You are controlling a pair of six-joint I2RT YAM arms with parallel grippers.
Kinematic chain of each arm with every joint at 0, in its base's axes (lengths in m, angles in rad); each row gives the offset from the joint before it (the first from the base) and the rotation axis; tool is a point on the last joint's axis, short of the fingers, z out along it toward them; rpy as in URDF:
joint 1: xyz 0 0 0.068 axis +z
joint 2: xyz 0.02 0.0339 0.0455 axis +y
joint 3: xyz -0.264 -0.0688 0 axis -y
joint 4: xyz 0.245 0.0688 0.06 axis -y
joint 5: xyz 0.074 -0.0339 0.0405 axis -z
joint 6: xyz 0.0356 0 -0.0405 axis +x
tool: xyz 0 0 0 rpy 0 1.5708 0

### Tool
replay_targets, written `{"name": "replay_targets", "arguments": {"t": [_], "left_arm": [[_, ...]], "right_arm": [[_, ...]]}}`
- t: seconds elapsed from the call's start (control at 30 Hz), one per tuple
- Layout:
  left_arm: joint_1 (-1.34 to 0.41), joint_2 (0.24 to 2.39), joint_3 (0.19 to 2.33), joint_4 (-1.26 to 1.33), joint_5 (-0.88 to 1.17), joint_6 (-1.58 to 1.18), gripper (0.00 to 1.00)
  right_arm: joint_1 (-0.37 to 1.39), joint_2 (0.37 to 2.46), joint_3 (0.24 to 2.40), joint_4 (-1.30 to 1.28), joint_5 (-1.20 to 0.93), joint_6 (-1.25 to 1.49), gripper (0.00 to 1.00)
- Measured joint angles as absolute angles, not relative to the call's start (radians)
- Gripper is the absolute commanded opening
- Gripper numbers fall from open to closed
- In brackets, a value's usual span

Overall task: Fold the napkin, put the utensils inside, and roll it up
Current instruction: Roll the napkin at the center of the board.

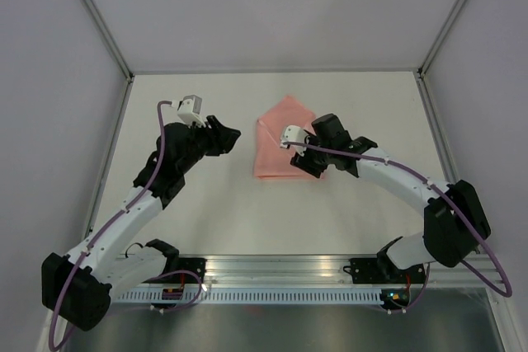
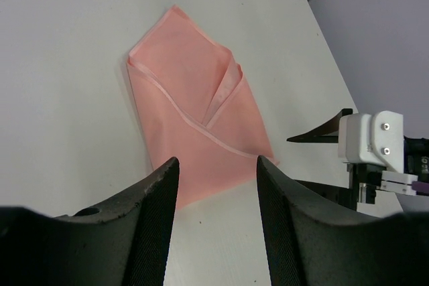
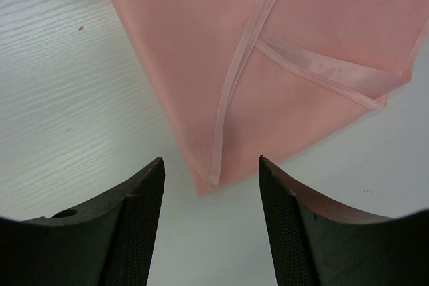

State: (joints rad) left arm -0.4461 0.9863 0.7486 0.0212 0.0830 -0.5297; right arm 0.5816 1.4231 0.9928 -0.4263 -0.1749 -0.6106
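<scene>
White worktop (image 1: 214,220). Your pale pink satin napkin (image 1: 285,142) lies folded near the far edge's middle, flaps overlapping, likely as a pocket. Right claw (image 3: 211,172) wide, empty, over its near corner, placed to take it; left claw (image 2: 218,179) parted, empty, standing off. You have no utensils in view.

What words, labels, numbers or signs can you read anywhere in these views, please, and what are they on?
No text can be read in any view.
The napkin, the table and the white camera housing bear no print.
Too small to read: the coloured patches at the arm bases, in the top view.
</scene>
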Motion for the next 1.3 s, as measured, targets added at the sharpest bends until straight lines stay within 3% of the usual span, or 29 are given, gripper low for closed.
{"name": "replay_targets", "arguments": {"t": [0.47, 1.3], "left_arm": [[-0.447, 1.053, 0.782, -0.022, 0.028, -0.511, 0.56], [-0.447, 1.142, 0.802, -0.026, 0.028, -0.507, 0.56]], "right_arm": [[0.648, 1.601, 0.989, -0.333, -0.099, -0.664, 0.64], [0.746, 1.709, 0.998, -0.261, -0.038, -0.663, 0.58]]}}
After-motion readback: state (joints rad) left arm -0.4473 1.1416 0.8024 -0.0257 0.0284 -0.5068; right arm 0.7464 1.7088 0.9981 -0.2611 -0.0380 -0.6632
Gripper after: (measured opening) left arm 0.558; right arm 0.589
